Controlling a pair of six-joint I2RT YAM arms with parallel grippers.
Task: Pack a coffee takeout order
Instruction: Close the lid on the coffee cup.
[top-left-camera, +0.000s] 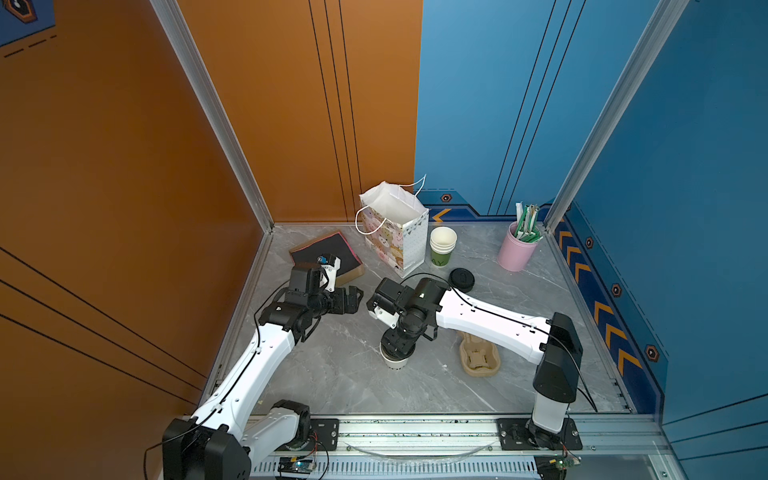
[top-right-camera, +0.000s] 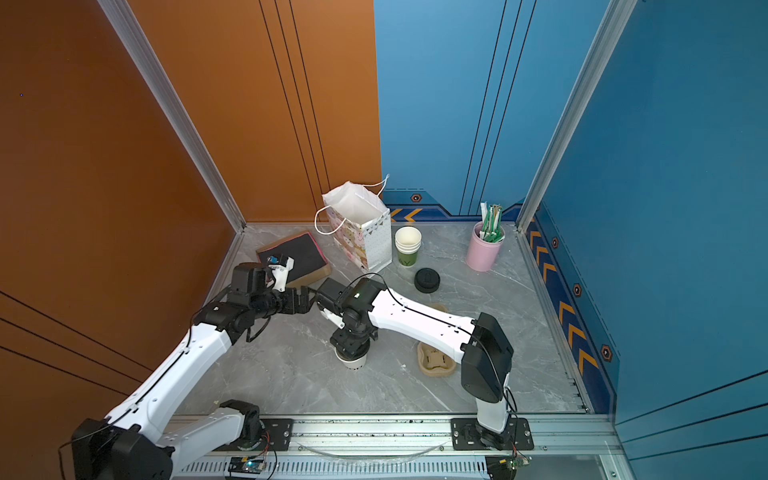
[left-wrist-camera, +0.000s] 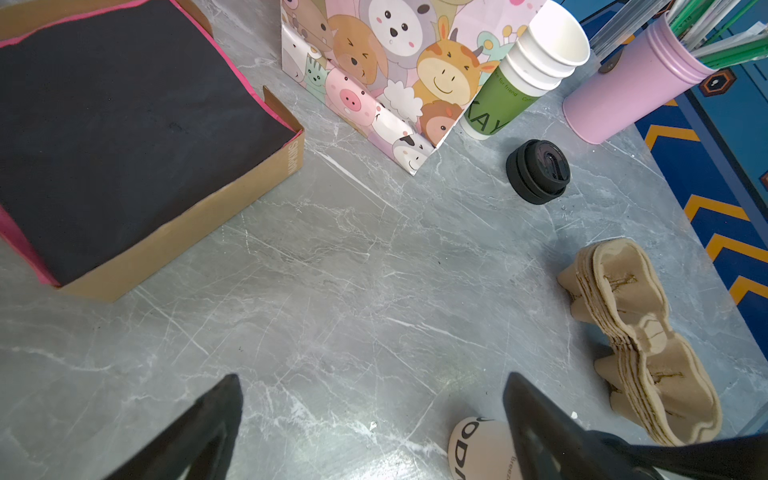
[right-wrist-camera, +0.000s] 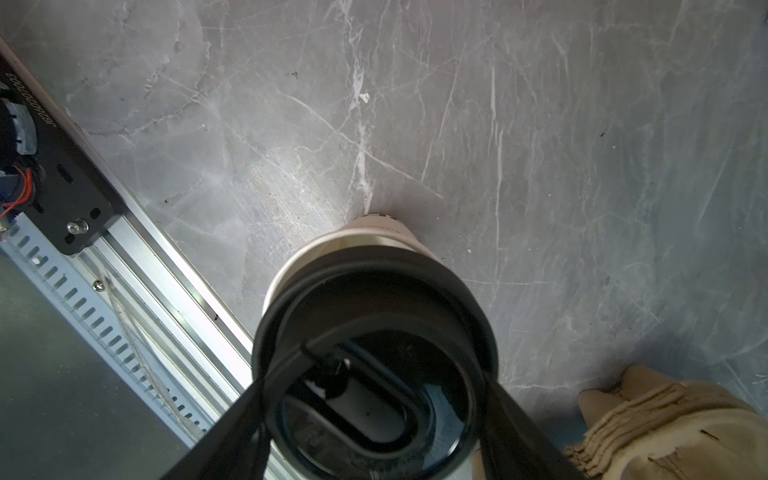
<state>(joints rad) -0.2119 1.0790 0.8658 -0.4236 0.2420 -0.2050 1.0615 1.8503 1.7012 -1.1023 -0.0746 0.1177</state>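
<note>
A whitish paper cup (top-left-camera: 395, 362) (top-right-camera: 355, 362) stands mid-table with a black lid (right-wrist-camera: 374, 291) just above its rim. My right gripper (top-left-camera: 397, 347) (right-wrist-camera: 374, 386) comes down from above, its fingers pressed against opposite sides of that lid. The cup's wall (left-wrist-camera: 478, 449) also shows beside one left finger. My left gripper (top-left-camera: 357, 297) (left-wrist-camera: 374, 378) hovers open over bare table, near the cardboard box holding the black napkin (top-left-camera: 328, 251) (left-wrist-camera: 124, 145). Green- and white-wrapped straws (top-left-camera: 528, 222) stand in a pink holder (top-left-camera: 517, 251) at the back right.
An open cartoon-print bag (top-left-camera: 395, 232) stands at the back. Beside it are a stack of lidless cups (top-left-camera: 442, 247) and spare black lids (top-left-camera: 462, 279). Stacked pulp cup carriers (top-left-camera: 478, 357) lie under my right arm. A metal rail (top-left-camera: 415, 432) runs along the front edge.
</note>
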